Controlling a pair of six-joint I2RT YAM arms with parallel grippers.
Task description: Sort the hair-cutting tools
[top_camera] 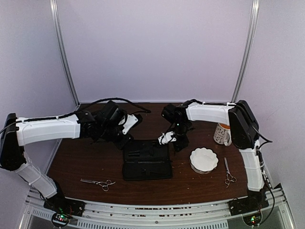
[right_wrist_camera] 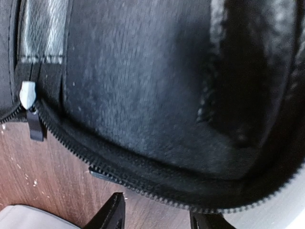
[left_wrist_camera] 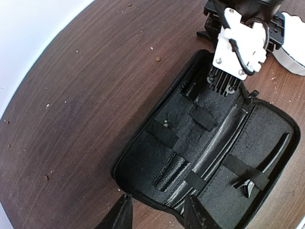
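Note:
One pair of silver scissors (top_camera: 97, 182) lies at the front left of the table. A second pair (top_camera: 229, 172) lies at the front right, beside the white bowl (top_camera: 204, 160). The black zip case (top_camera: 147, 160) lies open in the middle. In the left wrist view a thin black clip (left_wrist_camera: 251, 184) sits under an elastic strap in the case (left_wrist_camera: 143, 157), with a long thin black strip (left_wrist_camera: 274, 152) beside it. My left gripper (left_wrist_camera: 159, 217) is open and empty above the case's left end. My right gripper (right_wrist_camera: 157, 220) is open and empty, close over the case's zipped edge (right_wrist_camera: 143, 176).
A patterned mug (top_camera: 221, 133) stands at the back right, behind the bowl. The bowl's rim shows in the right wrist view (right_wrist_camera: 28, 217) and in the left wrist view (left_wrist_camera: 293, 45). The right gripper's white mount (left_wrist_camera: 238, 43) hangs over the case's far end. Crumbs dot the brown table (left_wrist_camera: 71, 95).

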